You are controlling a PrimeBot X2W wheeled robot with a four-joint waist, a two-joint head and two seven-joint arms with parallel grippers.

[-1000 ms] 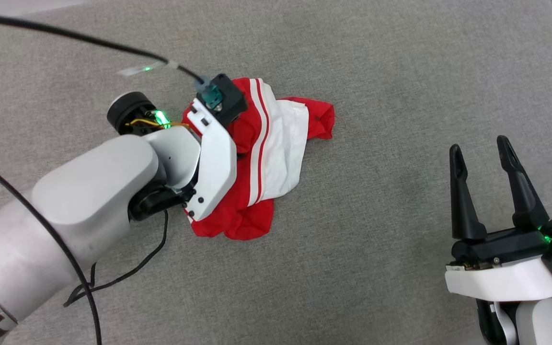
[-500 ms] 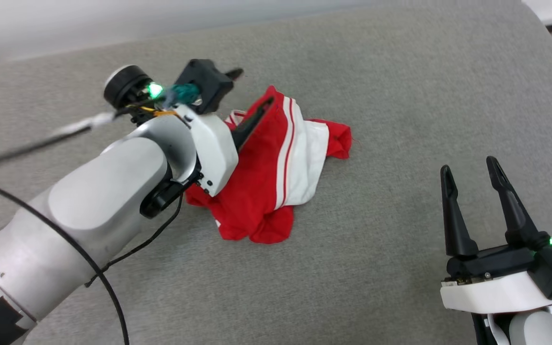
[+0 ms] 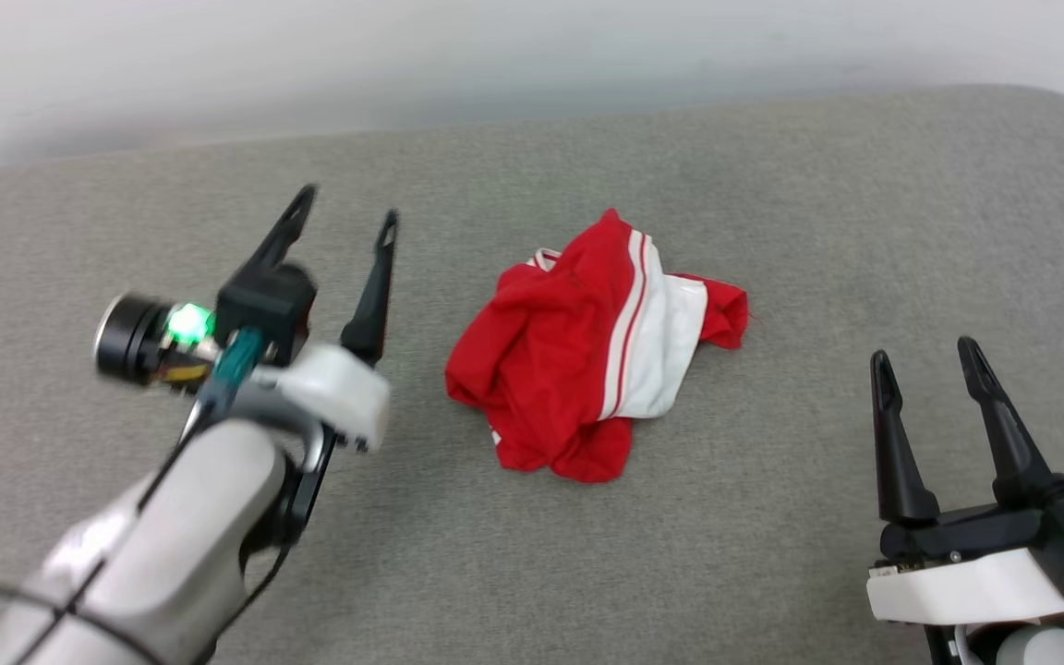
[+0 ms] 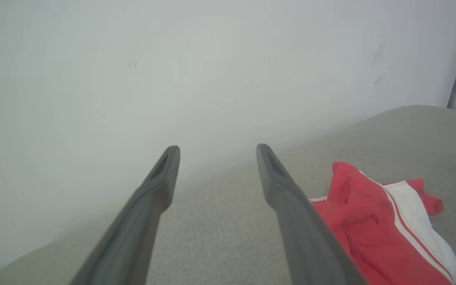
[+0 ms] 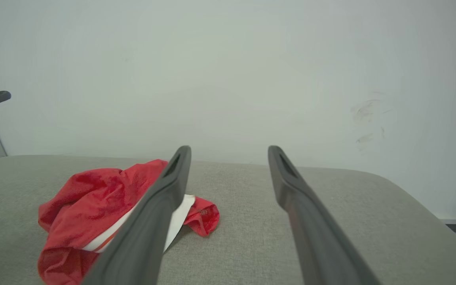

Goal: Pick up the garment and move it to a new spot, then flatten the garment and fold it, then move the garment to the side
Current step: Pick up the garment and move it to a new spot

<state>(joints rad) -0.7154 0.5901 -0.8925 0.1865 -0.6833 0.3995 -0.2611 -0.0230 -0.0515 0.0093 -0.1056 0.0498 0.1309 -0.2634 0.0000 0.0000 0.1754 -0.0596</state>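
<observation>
The red T-shirt (image 3: 587,369) lies crumpled on the grey cushion (image 3: 818,203) between the left gripper (image 3: 348,205) and right gripper (image 3: 924,349) — both spread, empty. Flattening seems next — pinch opposite edges and pull apart.

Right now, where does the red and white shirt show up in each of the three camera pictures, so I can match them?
Head view: the garment lies crumpled near the middle, on the grey surface.
Left wrist view: the garment sits at the lower right.
Right wrist view: the garment sits at the lower left.
Shared landmark: the pale wall beyond the grey surface's far edge.
</observation>
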